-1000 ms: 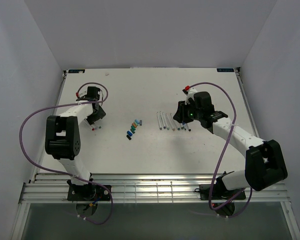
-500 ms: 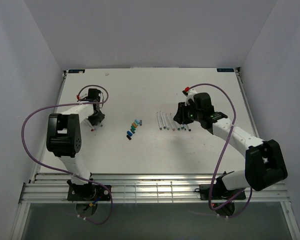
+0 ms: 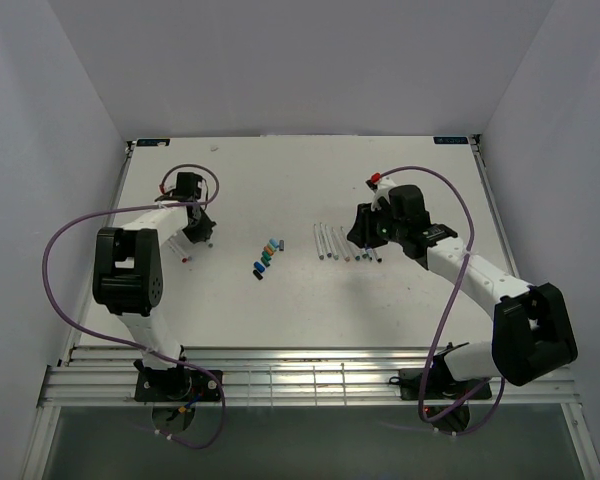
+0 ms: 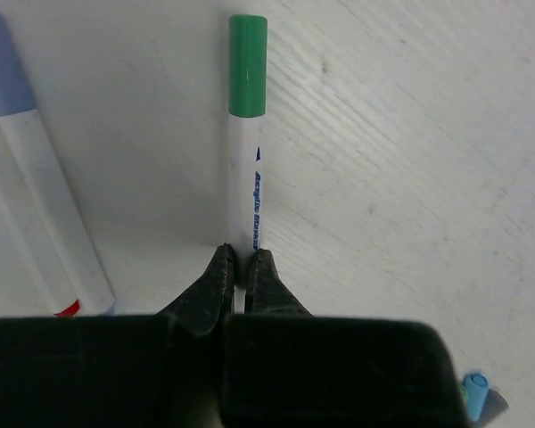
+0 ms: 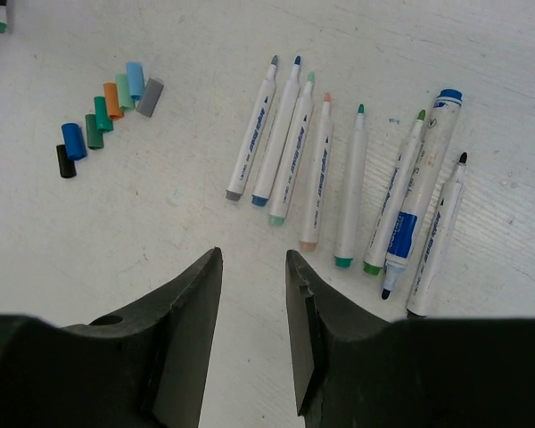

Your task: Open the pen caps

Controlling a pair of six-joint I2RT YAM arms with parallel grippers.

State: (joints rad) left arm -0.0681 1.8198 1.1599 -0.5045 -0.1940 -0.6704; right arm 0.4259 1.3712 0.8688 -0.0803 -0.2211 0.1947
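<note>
1. Left gripper (image 4: 241, 267): the jaws are clamped together on the white barrel of a pen (image 4: 245, 192) that lies flat on the table (image 4: 410, 160). In the wrist view the barrel runs from the fingertips toward 12 o'clock.
2. Green cap (image 4: 247, 64): it is seated on the far end of the gripped pen, at 12 o'clock, and is not yet removed.
3. Second pen (image 4: 53, 205): it lies at 10 o'clock from the fingertips, alongside the gripped pen but apart from it. A pale blue cap (image 4: 4, 62) is fitted on its far end and a red mark shows at the near end of another pen beside it.
4. Right gripper (image 5: 252, 276): the jaws stand apart with nothing between them, over bare table.
5. Uncapped pens (image 5: 293, 152): they lie in a row from 12 to 2 o'clock of the right gripper, side by side, with the thin pens' tips toward 12 o'clock and the thick marker's toward 6 o'clock. Seven are thin white barrels. One thicker blue-labelled marker (image 5: 417, 201) lies close against its neighbours, second from the 3 o'clock end of the row.
6. Loose caps (image 5: 113, 100): they lie in a huddled line at 10 o'clock of the right gripper, clear of the pen row. The colours are black, blue, dark green, teal, orange, pale green, light blue and grey.
7. Overhead view: the loose caps lie between the two grippers, and the pen row is at 3 o'clock of them. The right gripper is over the row's 3 o'clock end. The left gripper is well apart at 9 o'clock of the caps.
</note>
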